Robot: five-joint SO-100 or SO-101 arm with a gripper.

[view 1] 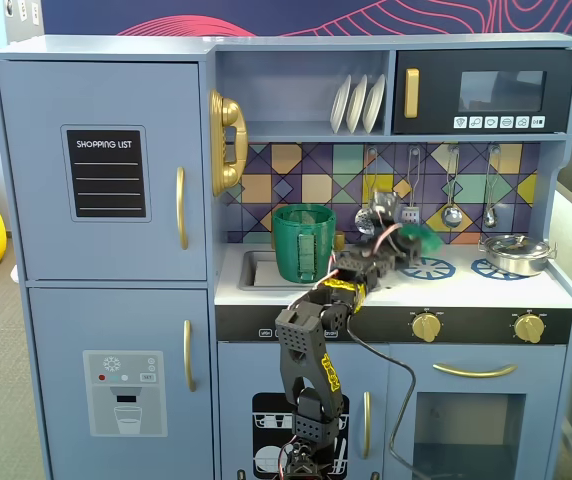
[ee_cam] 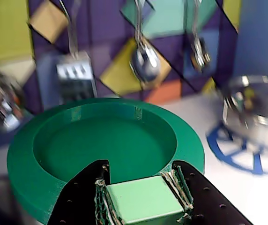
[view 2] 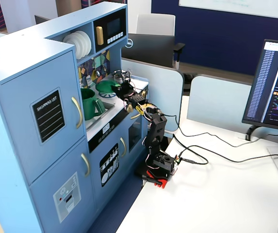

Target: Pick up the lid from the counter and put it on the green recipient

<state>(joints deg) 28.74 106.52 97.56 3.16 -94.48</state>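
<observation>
My gripper [ee_cam: 143, 190] is shut on the pale green square knob [ee_cam: 143, 200] of the lid [ee_cam: 106, 140], a dark green disc that fills the wrist view. In a fixed view the lid [view 1: 422, 240] hangs tilted in the gripper [view 1: 406, 246], above the white counter [view 1: 486, 290] and over a blue burner print [view 1: 428, 268]. The green recipient [view 1: 303, 243] stands upright to the left of the lid, apart from it, with its mouth uncovered. From the side, the lid [view 2: 108, 86] sits just past the recipient [view 2: 88, 104], level with its rim.
A silver pot [view 1: 514, 253] with its lid stands on the right burner; the wrist view shows the silver pot [ee_cam: 256, 112] too. Utensils [view 1: 451, 212] hang on the tiled back wall. The sink [view 1: 256, 268] is recessed around the recipient.
</observation>
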